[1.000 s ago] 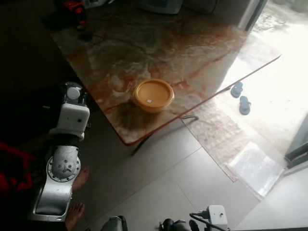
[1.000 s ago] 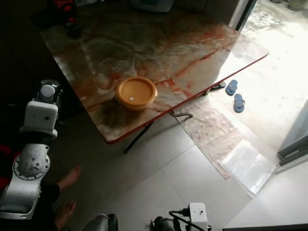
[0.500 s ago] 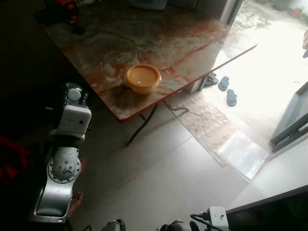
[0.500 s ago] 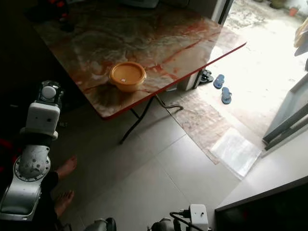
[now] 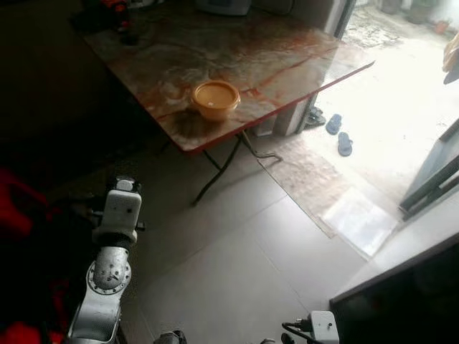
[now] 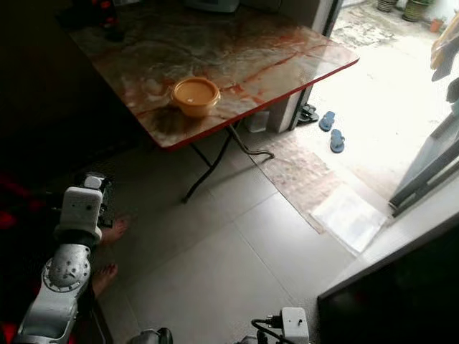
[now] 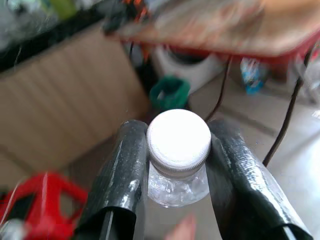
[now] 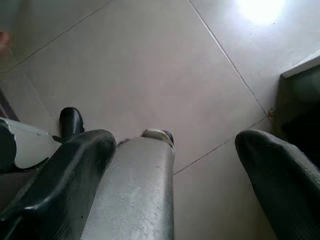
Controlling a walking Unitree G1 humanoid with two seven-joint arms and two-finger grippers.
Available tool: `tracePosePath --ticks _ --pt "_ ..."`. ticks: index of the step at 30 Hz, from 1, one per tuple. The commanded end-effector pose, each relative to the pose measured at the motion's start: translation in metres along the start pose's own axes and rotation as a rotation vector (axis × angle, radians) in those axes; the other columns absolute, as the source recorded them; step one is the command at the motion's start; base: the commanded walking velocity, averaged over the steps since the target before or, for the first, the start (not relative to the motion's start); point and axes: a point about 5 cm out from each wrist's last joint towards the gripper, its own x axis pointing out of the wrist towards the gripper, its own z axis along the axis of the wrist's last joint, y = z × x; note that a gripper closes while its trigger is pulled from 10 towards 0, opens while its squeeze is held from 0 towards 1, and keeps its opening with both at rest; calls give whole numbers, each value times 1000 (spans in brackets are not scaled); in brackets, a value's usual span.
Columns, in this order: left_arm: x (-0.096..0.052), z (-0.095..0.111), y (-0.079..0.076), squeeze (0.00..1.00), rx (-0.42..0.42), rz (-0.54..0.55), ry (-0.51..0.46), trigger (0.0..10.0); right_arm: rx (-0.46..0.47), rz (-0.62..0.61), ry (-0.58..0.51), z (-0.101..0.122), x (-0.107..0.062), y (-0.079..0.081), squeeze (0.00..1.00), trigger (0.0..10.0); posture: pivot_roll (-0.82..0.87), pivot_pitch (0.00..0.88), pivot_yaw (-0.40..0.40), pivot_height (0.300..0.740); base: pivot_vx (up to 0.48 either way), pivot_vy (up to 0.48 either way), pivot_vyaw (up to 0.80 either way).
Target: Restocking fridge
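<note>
Our left gripper clamps a clear bottle by its white-capped neck, one black finger on either side. Our wrist camera shows this grasp; from the head we see our left arm low over the tiled floor, beside a person's bare feet. Our right gripper hangs spread wide, holding nothing. Ahead, a yellow bowl sits near the marble table's red edge, with open tiles between it and us.
</note>
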Motion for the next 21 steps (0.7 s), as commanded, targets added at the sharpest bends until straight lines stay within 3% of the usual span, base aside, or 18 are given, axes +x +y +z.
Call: tracePosePath --ticks 1,7,11,15,21 --pt "-5 -20 -3 0 -43 -7 102 10000 13 -13 28 -8 -3 -3 0 10000 -7 189 -48 740 0 0 0" --pt "-8 -67 -17 0 -181 -18 326 10000 11 -12 29 -8 -2 -2 0 10000 -11 191 -49 740 0 0 0" --pt "-15 -93 -20 0 -171 -24 439 10000 14 -12 25 -8 -2 -2 0 10000 -19 191 -49 740 0 0 0" --pt "-24 -114 -34 0 -62 -136 520 10000 7 -20 18 -7 -2 -2 0 10000 -18 191 -51 740 0 0 0" --pt "-39 -136 -42 0 -28 -199 648 10000 30 -66 -80 0 -3 -3 0 10000 -31 191 -47 740 0 0 0"
